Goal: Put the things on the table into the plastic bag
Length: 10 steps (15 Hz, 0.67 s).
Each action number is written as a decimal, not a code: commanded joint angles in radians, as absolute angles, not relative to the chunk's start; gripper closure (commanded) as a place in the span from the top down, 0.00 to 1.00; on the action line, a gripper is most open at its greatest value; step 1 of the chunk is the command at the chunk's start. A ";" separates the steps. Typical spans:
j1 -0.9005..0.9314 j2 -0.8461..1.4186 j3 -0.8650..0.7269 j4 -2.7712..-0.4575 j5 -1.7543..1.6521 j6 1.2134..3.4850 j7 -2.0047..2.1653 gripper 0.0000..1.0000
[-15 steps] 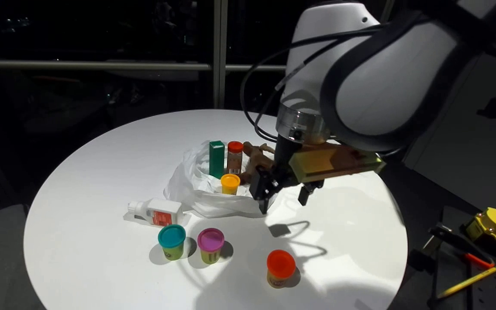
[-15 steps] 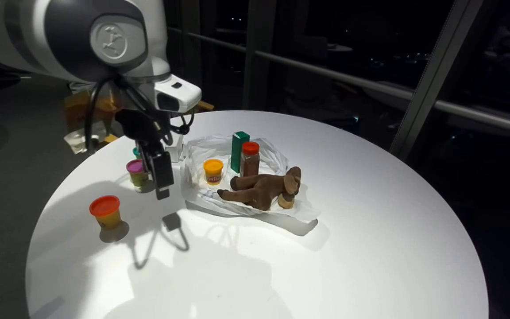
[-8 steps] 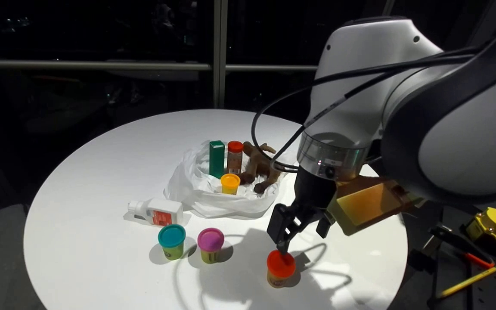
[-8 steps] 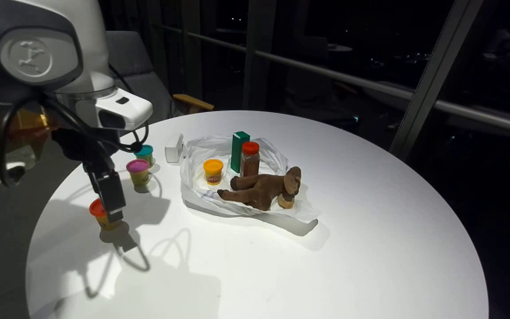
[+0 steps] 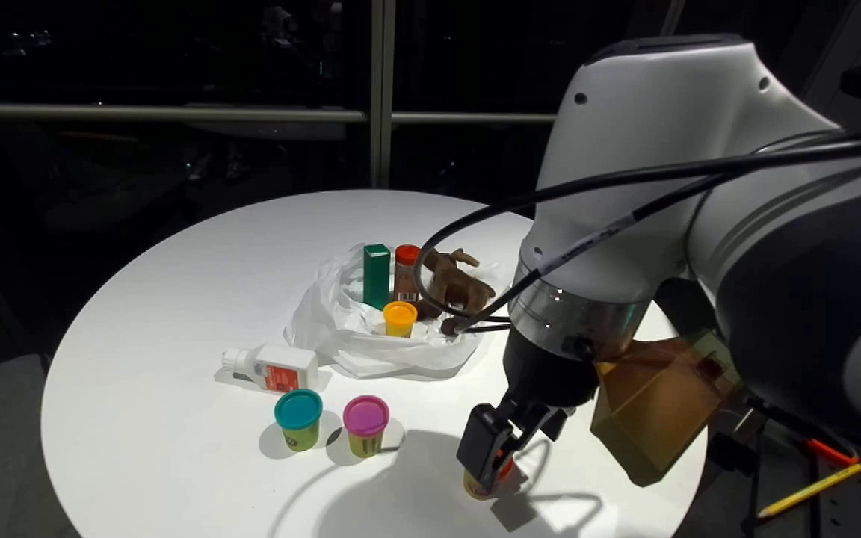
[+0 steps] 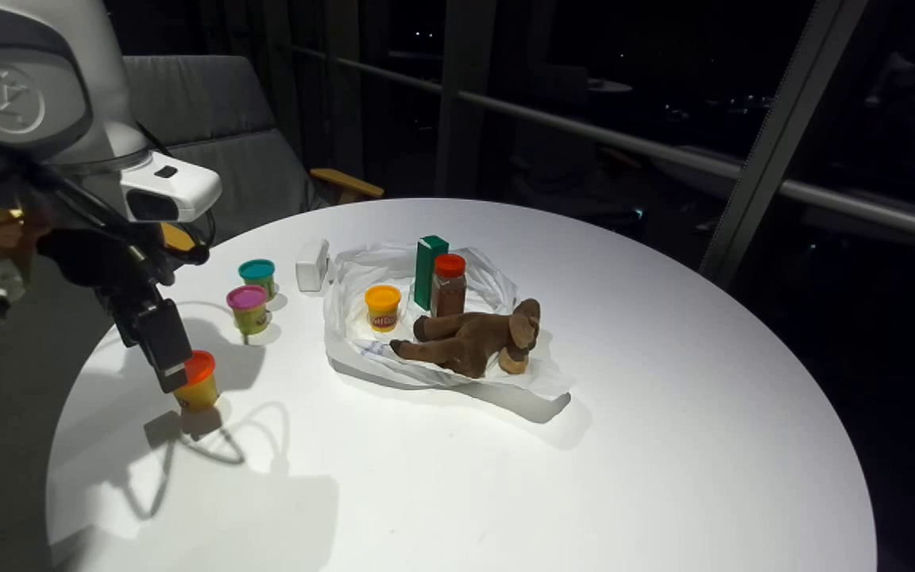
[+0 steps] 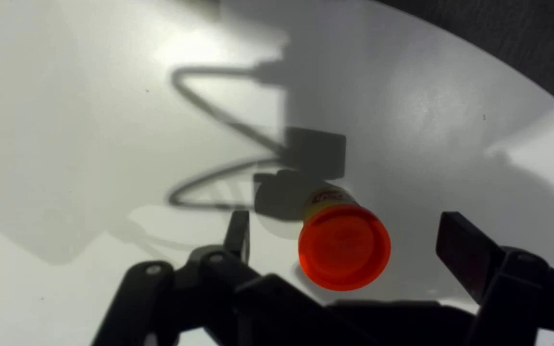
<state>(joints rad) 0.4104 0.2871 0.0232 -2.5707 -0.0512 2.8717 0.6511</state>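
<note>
Though poised near the wide, wrinkled bag of translucent white plastic point(image 5: 378, 356) a second ago, have now swung across and lowered the black two-fingered hand point(image 7: 344, 228) over the small yellow tub with an orange-red lid point(image 7: 344, 246), upright and unmoved on the round white bench point(image 5: 176, 284). Looks released, with fingers point(image 7: 467, 254) spread on either side of the tub and gripping nothing. Would judge the approach nearly finished, with squeeze, lift and carry to come. Can already count inside the bag a yellow tub with an orange lid point(image 6: 383, 308), a tall green box point(image 6: 426, 274), a clear red-capped jar point(image 6: 449, 286) and a brown toy animal point(image 6: 469, 338). Must presumably fetch later the yellow-green tub with a teal lid point(image 5: 299, 421), the yellow-green tub with a purple lid point(image 5: 366, 426) and the white plastic bottle with a red label point(image 5: 273, 368), lying near the bag
</note>
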 commanded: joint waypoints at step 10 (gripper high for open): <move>0.531 0.436 -0.095 -2.449 -0.184 2.893 0.683 1.00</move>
<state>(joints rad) 0.5015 0.4025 -0.0620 -2.4850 -0.1593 2.8742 0.6619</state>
